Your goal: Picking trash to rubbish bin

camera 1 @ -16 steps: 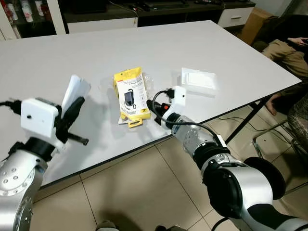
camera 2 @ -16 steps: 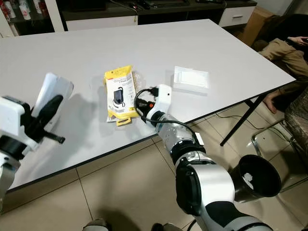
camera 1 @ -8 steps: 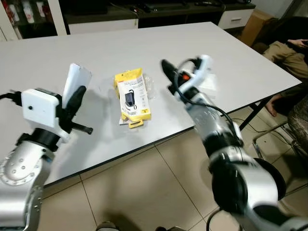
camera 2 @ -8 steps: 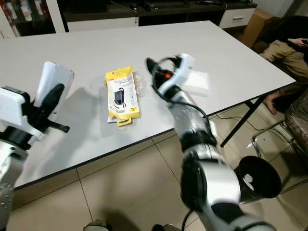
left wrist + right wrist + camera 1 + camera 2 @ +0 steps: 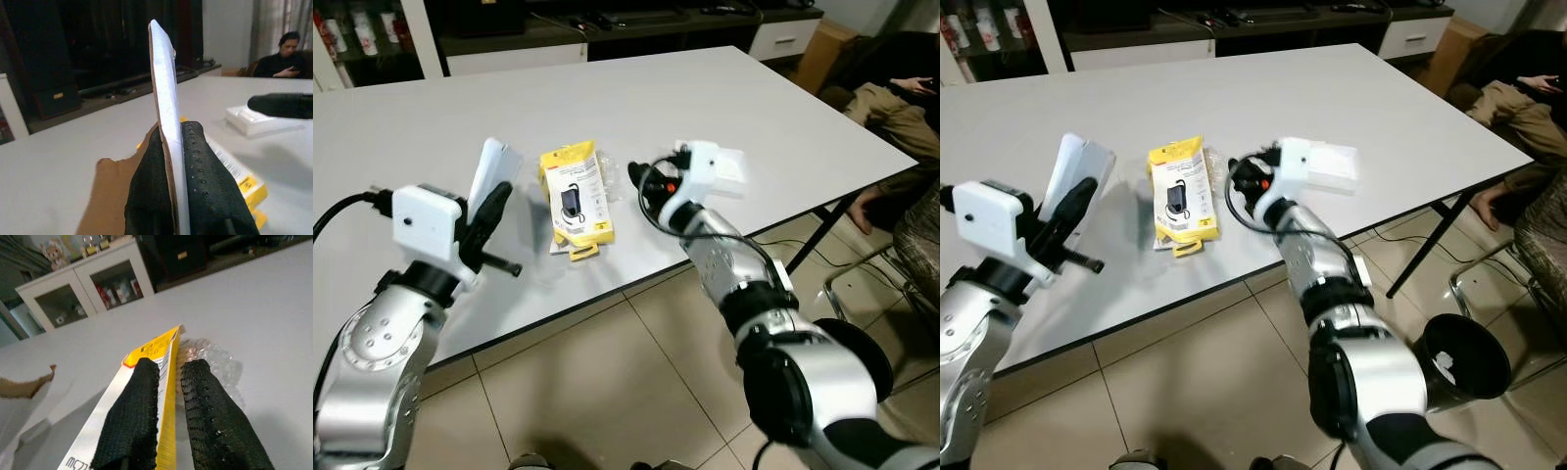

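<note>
**Over the worktop: one piece held, the next being lined up**

At left, the left gripper point(image 5: 494, 201) holds its fingers clamped on a flat white card with a torn brown backing point(image 5: 164, 93), lifted above the white worktop point(image 5: 431, 117). Mid-worktop lies the yellow plastic retail packet point(image 5: 578, 191), with crinkled clear wrap point(image 5: 210, 355) beside it. The right gripper point(image 5: 168, 382) hovers to the right of the packet, fingers slightly apart; a grasp looks next. Lower right, the black rubbish bin point(image 5: 1459, 357) is partly hidden by the arm.

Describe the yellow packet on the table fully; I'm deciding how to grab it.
The flat yellow retail packet lies face up on the white table near its front edge, long side running away from the robot. Its front shows a dark product picture and white label panels, with a hang tab nearest the robot. Crinkled clear plastic wrap lies beside it. The right end effector hovers to the packet's right.
</note>
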Robot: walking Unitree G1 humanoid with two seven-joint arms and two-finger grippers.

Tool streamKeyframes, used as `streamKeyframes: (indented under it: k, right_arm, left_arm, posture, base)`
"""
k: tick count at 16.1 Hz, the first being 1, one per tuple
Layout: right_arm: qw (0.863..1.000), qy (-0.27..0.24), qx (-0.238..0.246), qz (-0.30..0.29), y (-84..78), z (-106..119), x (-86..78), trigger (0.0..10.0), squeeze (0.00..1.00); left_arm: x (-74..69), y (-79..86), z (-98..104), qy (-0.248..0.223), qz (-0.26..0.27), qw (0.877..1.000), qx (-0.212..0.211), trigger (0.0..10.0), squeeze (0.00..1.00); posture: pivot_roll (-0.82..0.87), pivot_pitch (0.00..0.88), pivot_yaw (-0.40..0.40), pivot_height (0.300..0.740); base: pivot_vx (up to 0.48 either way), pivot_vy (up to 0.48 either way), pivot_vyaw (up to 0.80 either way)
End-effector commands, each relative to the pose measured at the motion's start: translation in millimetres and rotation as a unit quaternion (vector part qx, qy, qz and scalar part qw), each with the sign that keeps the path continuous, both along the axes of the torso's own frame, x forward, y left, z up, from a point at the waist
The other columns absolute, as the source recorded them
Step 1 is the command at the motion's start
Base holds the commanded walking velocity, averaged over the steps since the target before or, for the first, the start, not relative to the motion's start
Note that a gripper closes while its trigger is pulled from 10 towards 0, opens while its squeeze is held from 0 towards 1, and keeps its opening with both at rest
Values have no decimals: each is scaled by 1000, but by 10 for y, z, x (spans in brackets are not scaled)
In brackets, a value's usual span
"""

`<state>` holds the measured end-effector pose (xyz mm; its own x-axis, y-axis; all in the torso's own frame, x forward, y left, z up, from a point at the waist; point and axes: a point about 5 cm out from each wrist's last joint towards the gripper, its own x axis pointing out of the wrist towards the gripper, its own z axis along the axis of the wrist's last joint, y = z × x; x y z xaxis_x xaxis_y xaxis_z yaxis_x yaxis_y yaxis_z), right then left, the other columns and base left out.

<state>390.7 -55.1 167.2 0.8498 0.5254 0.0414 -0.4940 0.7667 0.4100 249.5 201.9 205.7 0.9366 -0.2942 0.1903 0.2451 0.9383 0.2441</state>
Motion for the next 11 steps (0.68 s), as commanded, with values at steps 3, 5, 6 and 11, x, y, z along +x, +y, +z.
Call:
streamKeyframes:
  k: [3, 5, 6, 11]
  right_arm:
    - [998, 59, -8, -10, 10, -100, 11, 10000, 1000]
    - [998, 68, -13, -13, 8, -107, 17, 10000, 1000]
    - [997, 72, -6, -15, -2, -92, 27, 10000, 1000]
    - [997, 80, -3, -12, 16, -57, 43, 10000, 1000]
  left_arm:
    - [-86, 47, 82, -12, 2, 1000, 22, 0, 0]
    - [-139, 70, 88, -9, 6, 1000, 26, 0, 0]
    - [-177, 76, 85, -7, 8, 1000, 27, 0, 0]
    - [-336, 129, 68, 10, 21, 999, 34, 0, 0]
  posture:
    - [242, 71, -132, 740]
    - [250, 89, -137, 740]
    - [258, 103, -145, 740]
    - [287, 152, -165, 740]
  base:
    - [0, 0, 0]
    - [0, 0, 0]
    - [0, 0, 0]
    - [0, 0, 0]
